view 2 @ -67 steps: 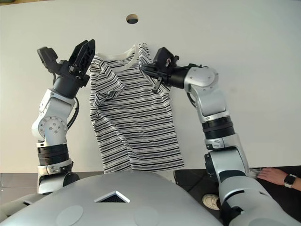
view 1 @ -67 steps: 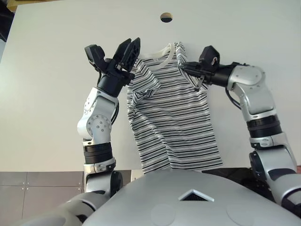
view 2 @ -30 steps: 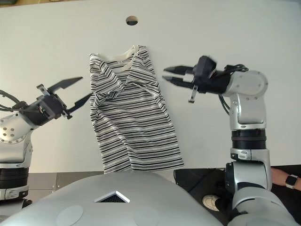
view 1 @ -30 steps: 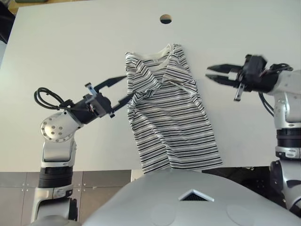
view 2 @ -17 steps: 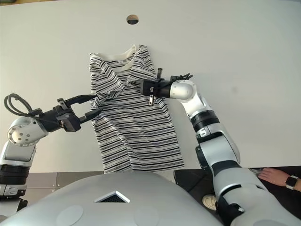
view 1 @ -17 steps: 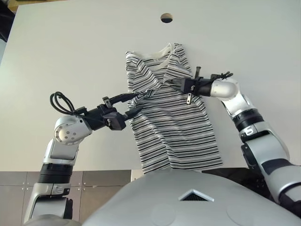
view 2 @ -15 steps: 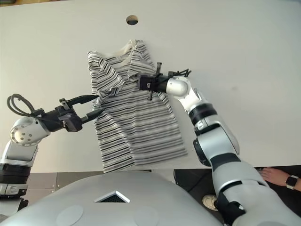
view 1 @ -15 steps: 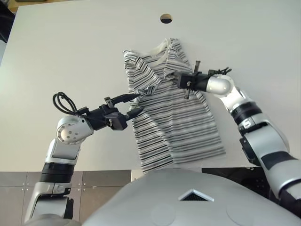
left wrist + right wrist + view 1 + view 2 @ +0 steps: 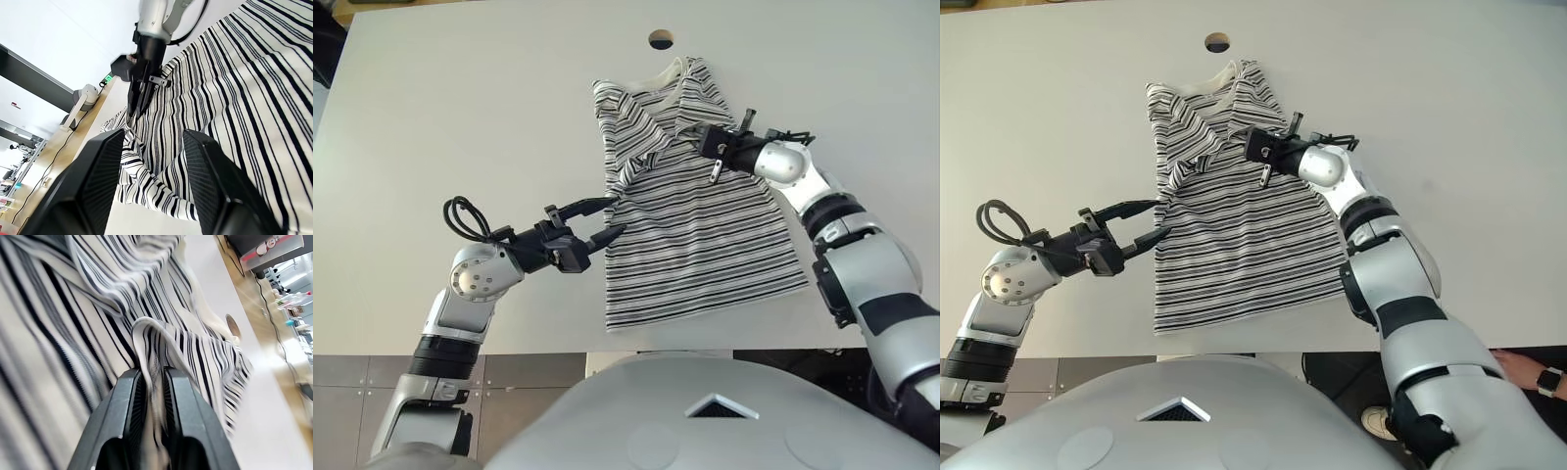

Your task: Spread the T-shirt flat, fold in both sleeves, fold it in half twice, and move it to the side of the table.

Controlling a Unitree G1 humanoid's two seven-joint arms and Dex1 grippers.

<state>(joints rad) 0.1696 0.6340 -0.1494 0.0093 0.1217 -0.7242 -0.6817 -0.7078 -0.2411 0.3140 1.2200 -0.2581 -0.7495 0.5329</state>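
Note:
The black-and-white striped T-shirt (image 9: 700,211) lies crumpled on the white table (image 9: 460,108), collar toward the far side, with its left sleeve area bunched. My right gripper (image 9: 697,137) is shut on a raised fold of the T-shirt (image 9: 146,340) near the right shoulder; the fabric is pinched between its fingers (image 9: 188,431). My left gripper (image 9: 619,213) stands open at the shirt's left edge, about mid-length, with nothing between its fingers (image 9: 100,181). The left wrist view looks across the stripes to the right gripper (image 9: 139,105) farther off.
A round cable hole (image 9: 660,39) sits in the table just beyond the collar. The table's near edge (image 9: 509,351) runs close below the shirt's hem. Bare table lies to the left and right of the shirt.
My right gripper went from open beside the shirt to shut on its shoulder fold and dragged the shirt rightward, turning it. My left arm swung in to the shirt's left edge, still open.

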